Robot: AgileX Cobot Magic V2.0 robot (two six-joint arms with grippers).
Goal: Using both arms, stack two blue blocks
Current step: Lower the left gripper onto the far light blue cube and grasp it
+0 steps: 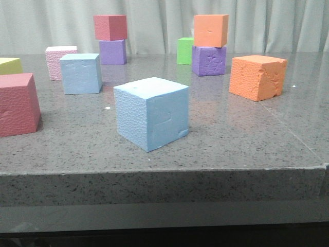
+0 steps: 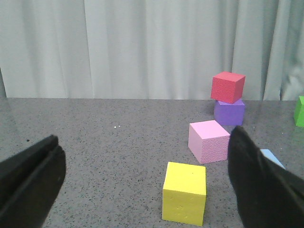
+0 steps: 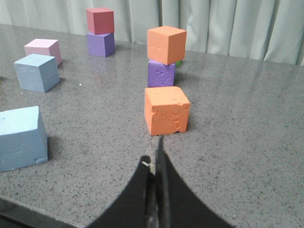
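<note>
Two sky-blue blocks stand apart on the grey table. The near blue block (image 1: 151,113) is close to the front edge, and the far blue block (image 1: 80,73) is behind it to the left. Both show in the right wrist view, near (image 3: 21,137) and far (image 3: 37,72). My right gripper (image 3: 156,152) is shut and empty, above the table in front of an orange cube (image 3: 166,110). My left gripper (image 2: 145,137) is open and empty, with a yellow cube (image 2: 185,192) between its fingers' lines. A sliver of a blue block (image 2: 271,156) shows behind one finger. Neither gripper shows in the front view.
A red cube (image 1: 18,105), a yellow cube (image 1: 10,65) and a pink cube (image 1: 60,62) stand at the left. At the back, a red cube (image 1: 110,27) sits on a purple one (image 1: 112,52) and an orange cube (image 1: 211,30) on another purple one (image 1: 208,60). A green cube (image 1: 185,50) stands beside them.
</note>
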